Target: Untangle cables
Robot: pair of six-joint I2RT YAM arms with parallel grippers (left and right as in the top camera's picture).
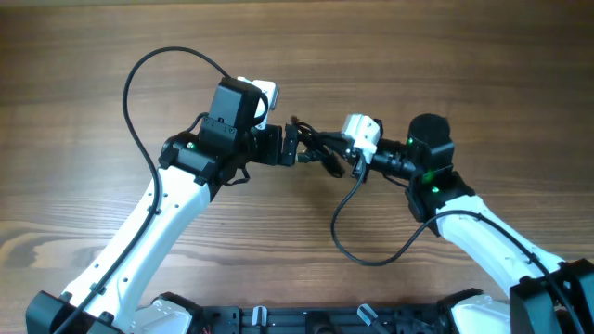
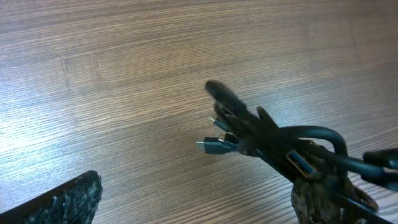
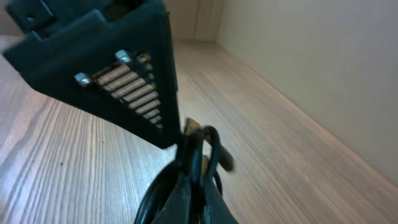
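Note:
The cables [image 1: 320,148] are a small black tangle held above the wooden table between my two grippers. My right arm's own cable [image 1: 357,252] loops down toward the front of the table. My right gripper [image 1: 343,160] is shut on the tangle; in the right wrist view its fingers [image 3: 202,190] pinch several strands [image 3: 208,143]. My left gripper [image 1: 290,146] is at the tangle's left end. In the left wrist view its jaws [image 2: 199,196] are wide apart. The bundle [image 2: 273,134], with its small plugs [image 2: 211,146], lies against the right finger only.
The wooden table [image 1: 445,74] stretches all round. A thicker black robot cable [image 1: 139,74] arcs over the left arm. The left arm's black housing [image 3: 106,62] fills the upper left of the right wrist view. A pale wall [image 3: 323,62] borders the table.

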